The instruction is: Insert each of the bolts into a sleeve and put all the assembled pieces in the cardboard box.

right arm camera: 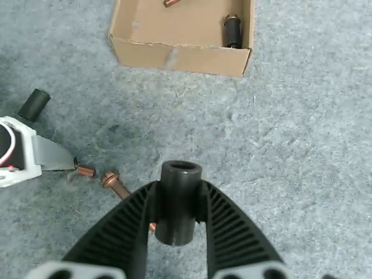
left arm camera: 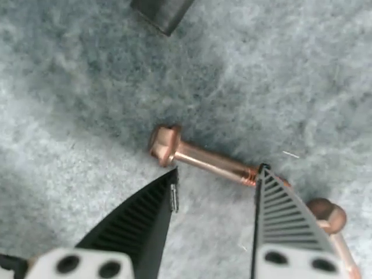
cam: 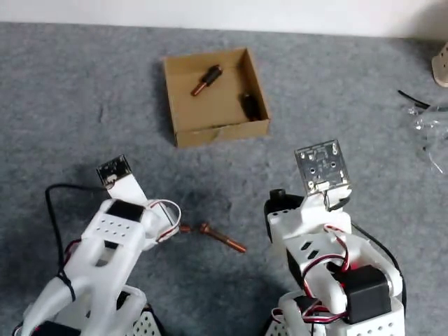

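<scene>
Clamping a black cylindrical sleeve in our right claw, we straddle a copper hex-head bolt short of the cardboard box, left claw open.

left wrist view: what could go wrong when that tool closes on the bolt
1. The open left tool straddles the bolt with one finger at its threaded tip, so closing may catch only the end and spin it away.
2. The second bolt lies beside that finger and could get nudged or pinched too.
</scene>
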Robot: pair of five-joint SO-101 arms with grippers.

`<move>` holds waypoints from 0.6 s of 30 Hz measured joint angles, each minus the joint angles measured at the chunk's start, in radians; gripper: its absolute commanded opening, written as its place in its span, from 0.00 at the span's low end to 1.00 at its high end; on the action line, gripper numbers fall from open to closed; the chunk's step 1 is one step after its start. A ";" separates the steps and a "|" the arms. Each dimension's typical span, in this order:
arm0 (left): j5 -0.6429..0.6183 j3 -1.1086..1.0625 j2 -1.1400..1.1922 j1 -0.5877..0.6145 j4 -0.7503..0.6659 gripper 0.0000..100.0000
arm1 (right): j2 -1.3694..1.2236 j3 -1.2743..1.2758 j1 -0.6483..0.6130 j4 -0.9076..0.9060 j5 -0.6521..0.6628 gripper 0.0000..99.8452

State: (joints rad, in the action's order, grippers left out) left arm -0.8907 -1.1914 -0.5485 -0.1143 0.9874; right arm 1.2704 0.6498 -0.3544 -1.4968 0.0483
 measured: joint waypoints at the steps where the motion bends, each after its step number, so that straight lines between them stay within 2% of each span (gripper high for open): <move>1: -0.003 0.002 0.008 0.000 0.000 0.20 | 0.000 0.000 0.000 0.000 0.000 0.00; 5: -0.046 0.002 0.021 0.000 0.000 0.20 | 0.000 0.000 0.000 0.000 0.000 0.00; 13: -0.055 0.014 0.032 0.000 0.000 0.20 | 0.000 0.000 0.000 0.000 0.000 0.00; 18: -0.052 0.014 0.032 0.043 -0.002 0.20 | 0.000 0.000 0.000 0.000 0.000 0.00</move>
State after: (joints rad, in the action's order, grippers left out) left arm -0.9429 -1.1776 -0.5163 -0.0713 0.9858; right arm 1.2704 0.6498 -0.3544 -1.4968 0.0483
